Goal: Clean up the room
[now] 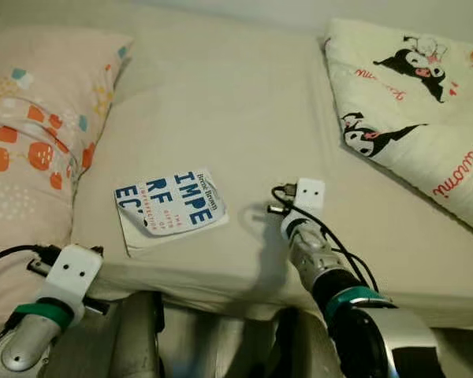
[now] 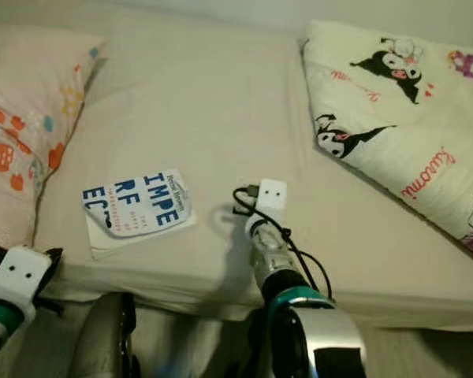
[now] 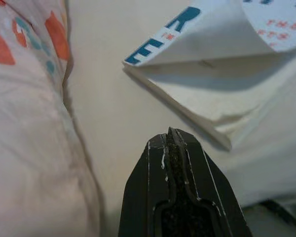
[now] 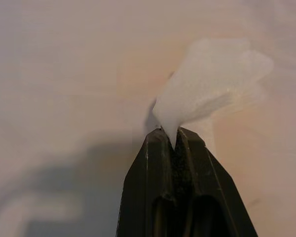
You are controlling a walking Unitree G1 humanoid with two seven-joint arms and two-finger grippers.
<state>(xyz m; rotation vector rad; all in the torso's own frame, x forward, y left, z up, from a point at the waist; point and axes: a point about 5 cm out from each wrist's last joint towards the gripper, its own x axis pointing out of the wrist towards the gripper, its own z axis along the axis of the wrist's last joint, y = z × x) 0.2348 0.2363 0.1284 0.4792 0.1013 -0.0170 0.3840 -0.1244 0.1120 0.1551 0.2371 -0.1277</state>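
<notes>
A white paperback book (image 1: 171,206) with big blue letters lies on the beige bed (image 1: 221,94), its cover curled up. In the left wrist view my left gripper (image 3: 170,134) is shut and empty, just short of the book's corner (image 3: 222,123) and beside the pillow. My left wrist (image 1: 72,272) hovers at the bed's front left edge. My right arm (image 1: 309,197) reaches over the bed to the right of the book. In the right wrist view my right gripper (image 4: 173,136) is shut on a crumpled white tissue (image 4: 212,84), held above the sheet.
A peach pillow (image 1: 31,134) with orange spots takes up the bed's left side. A white blanket (image 1: 410,102) with black cartoon figures lies folded at the right. The bed's front edge (image 1: 221,287) runs beneath my arms.
</notes>
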